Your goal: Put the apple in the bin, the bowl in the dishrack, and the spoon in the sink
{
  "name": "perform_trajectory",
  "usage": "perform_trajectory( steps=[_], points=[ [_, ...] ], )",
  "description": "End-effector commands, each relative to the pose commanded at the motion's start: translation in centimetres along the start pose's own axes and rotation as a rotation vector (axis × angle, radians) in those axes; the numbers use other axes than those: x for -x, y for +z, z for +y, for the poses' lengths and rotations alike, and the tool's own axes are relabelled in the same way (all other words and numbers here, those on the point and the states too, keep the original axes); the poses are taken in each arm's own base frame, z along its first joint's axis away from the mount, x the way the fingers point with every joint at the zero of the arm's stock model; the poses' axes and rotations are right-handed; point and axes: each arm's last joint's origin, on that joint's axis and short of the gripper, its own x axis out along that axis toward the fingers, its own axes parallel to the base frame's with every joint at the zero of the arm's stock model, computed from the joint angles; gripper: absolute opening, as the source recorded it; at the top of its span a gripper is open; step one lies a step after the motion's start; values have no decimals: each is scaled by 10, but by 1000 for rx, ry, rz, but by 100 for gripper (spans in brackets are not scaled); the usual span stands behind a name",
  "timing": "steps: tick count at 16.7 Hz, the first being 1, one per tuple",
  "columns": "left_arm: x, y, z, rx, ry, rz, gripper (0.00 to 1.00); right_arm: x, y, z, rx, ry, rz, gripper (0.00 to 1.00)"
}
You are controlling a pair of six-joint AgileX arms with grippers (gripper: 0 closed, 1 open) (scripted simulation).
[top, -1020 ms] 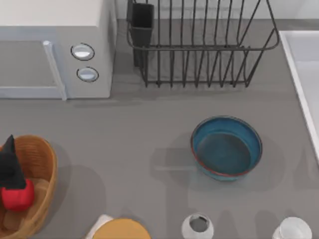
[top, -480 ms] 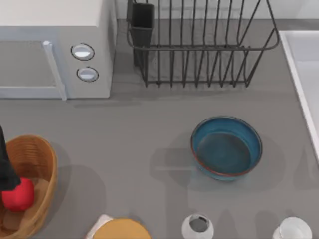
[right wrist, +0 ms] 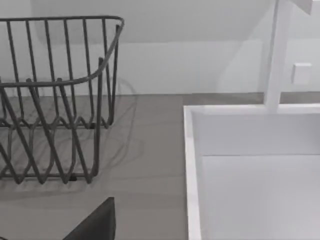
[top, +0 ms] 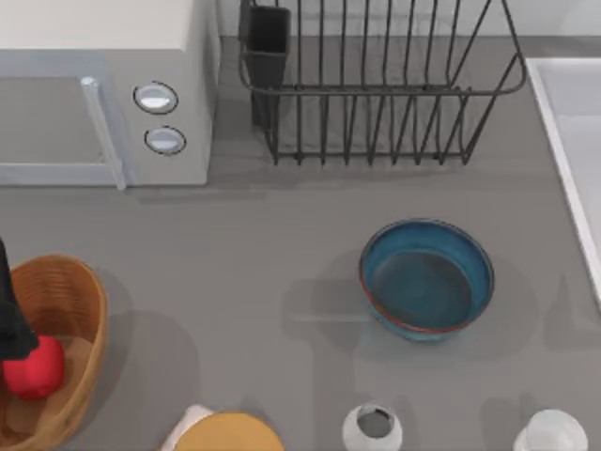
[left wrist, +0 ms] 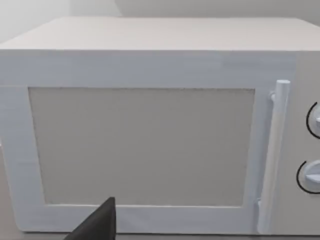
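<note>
The red apple [top: 33,368] lies inside the wicker bin [top: 80,301] at the table's left edge. My left gripper [top: 11,315] is a dark shape at the frame's left border, just above the apple and apart from it, open. One of its fingers [left wrist: 97,227] faces the microwave. The blue bowl [top: 427,279] stands upright and empty right of centre. Behind it is the black wire dishrack [top: 376,89], also seen as dishrack [right wrist: 55,100]. The sink [top: 563,122] runs along the right edge, its rim [right wrist: 189,150] beside the right arm's finger [right wrist: 95,225]. The spoon is out of view.
A white microwave [top: 103,94] fills the back left. A yellow-orange disc [top: 228,434] and two small white cups [top: 373,427] [top: 551,432] line the front edge. A white tap post [right wrist: 277,55] rises behind the sink. Bare grey table lies between bin and bowl.
My left gripper has drawn back leftward from over the bin, now partly out of frame. The apple stays in the bin. The bowl has not moved.
</note>
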Motion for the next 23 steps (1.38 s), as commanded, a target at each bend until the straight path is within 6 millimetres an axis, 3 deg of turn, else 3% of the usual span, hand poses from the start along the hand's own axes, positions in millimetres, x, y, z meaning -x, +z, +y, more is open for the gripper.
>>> perform_trajectory(
  steps=[3,5,10,14,17,20,23],
  points=[
    [0,0,0,0,0,0,100,-9,35,8,-38,38,177,100],
    [0,0,0,0,0,0,100,-25,58,16,-63,58,344,100],
    [0,0,0,0,0,0,100,-97,90,48,-91,65,819,100],
    [0,0,0,0,0,0,100,-155,92,83,-75,29,1122,100],
    [0,0,0,0,0,0,100,-190,82,108,-47,-9,1290,100],
    [0,0,0,0,0,0,100,-214,69,127,-19,-46,1402,100],
    [0,0,0,0,0,0,100,-223,64,135,-6,-62,1443,100]
  ],
)
